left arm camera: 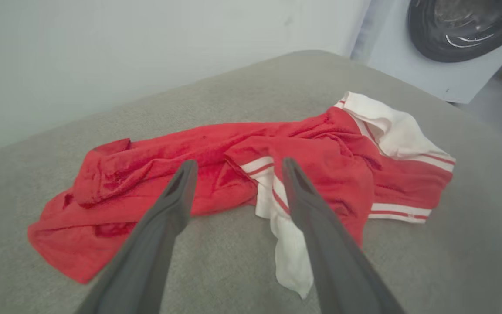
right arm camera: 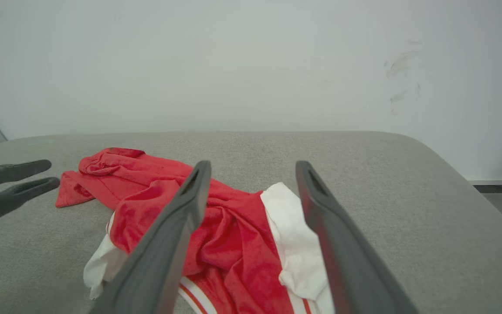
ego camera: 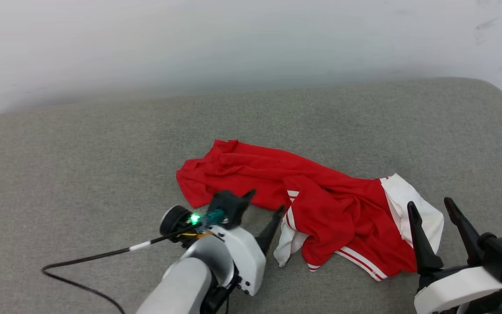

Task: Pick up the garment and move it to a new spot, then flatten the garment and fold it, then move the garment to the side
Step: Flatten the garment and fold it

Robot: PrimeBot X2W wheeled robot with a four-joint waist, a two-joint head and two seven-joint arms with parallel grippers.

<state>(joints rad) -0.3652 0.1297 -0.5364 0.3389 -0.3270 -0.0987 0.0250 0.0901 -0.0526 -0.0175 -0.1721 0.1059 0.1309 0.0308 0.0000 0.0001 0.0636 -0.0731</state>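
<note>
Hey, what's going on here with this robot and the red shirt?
A two-armed robot is set to handle a red-and-white garment, which lies crumpled on a grey padded surface. The left gripper is at its near edge and the right gripper by its white sleeve end. Both are open, and neither holds the cloth.

A broad grey cloth-covered pad with rounded corners [ego camera: 364, 117] carries one thing on its otherwise flat top, a crumpled bright red jersey shirt with white sleeves and white-and-red stripe trim [ego camera: 320, 205], bunched in loose folds somewhat right of the middle.
</note>
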